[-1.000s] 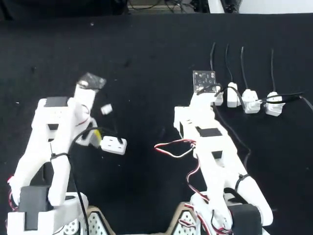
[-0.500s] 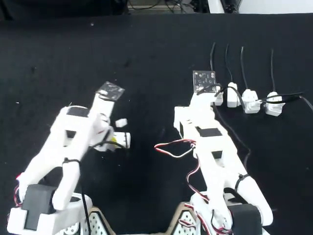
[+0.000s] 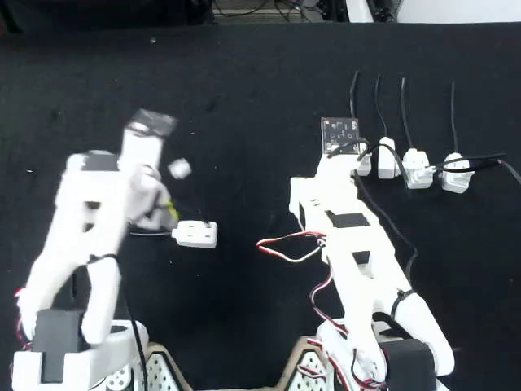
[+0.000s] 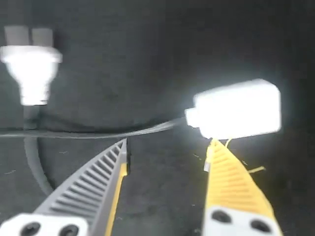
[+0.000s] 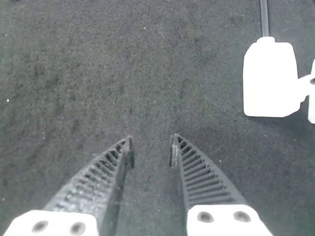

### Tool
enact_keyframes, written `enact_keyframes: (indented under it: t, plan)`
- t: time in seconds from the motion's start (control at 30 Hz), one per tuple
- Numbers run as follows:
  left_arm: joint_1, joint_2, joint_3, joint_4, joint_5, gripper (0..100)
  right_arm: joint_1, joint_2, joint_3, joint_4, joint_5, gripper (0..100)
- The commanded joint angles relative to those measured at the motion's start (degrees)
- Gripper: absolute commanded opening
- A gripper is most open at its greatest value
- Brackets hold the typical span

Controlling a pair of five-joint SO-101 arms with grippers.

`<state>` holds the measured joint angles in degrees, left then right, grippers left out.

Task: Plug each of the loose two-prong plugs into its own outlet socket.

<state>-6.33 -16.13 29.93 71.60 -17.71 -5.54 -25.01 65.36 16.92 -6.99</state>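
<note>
Black cloth (image 4: 147, 44) holds an outlet socket (image 4: 236, 108) at the left end effector (image 4: 167, 143)'s fingertip.

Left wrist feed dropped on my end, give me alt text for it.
The left pincer hangs open over black cloth, holding nothing. A white rectangular outlet block lies just past its yellow fingertip, and a white two-prong plug on a black cord lies apart from it, off the grey finger's side.

No readable text, label, number or sign on any plug (image 4: 30, 69), outlet socket (image 4: 238, 108) or arm (image 3: 358, 236)
</note>
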Motion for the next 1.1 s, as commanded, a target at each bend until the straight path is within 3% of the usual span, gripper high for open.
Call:
enact_keyframes:
  t: [0.0, 0.17, 0.3, 0.43, 0.67, 1.07]
  plan:
    - [-11.47, -1.67, -8.22, -2.73, 0.7, 26, -0.88, -2.15, -3.3, -1.14, -0.44, 11.4]
    - [-19.12, -1.67, -1.63, -19.52, 0.62, 26, -0.88, -2.15, -3.3, -1.05, -0.44, 11.4]
    - [-18.51, -1.67, 5.05, -28.66, -6.95, 26, -0.88, -2.15, -3.3, -0.97, -0.44, 11.4]
    - [-15.43, -1.67, 7.34, -29.36, -11.16, 26, -0.88, -2.15, -3.3, -0.97, -0.44, 11.4]
    - [-15.25, 0.26, 6.64, -29.63, -11.34, 26, -0.7, -2.15, -3.21, -0.97, -0.44, 11.4]
    - [-15.43, 23.47, -9.71, -28.92, -10.99, 26, -0.62, -2.15, -3.21, -0.97, -0.44, 11.4]
